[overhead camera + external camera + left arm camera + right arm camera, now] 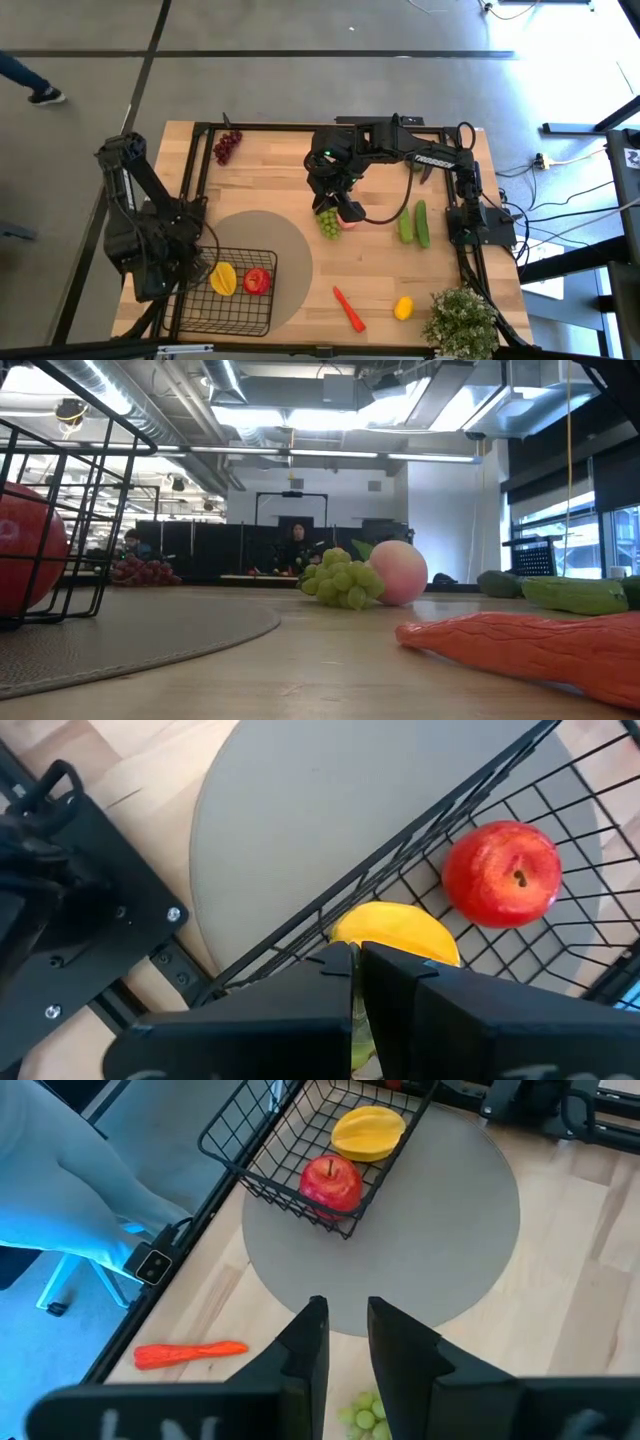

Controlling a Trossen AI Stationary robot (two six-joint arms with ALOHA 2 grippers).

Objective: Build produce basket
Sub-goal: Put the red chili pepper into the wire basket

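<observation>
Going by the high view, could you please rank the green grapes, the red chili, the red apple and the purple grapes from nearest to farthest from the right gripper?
From the right gripper:
1. Green grapes, directly under it at table centre.
2. Red chili, toward the front edge.
3. Red apple, in the basket at front left.
4. Purple grapes, at the back left; roughly level with the apple, so that order is uncertain.

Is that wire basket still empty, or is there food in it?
Not empty. The basket holds a red apple and a yellow fruit; the other produce lies out on the table.
</observation>
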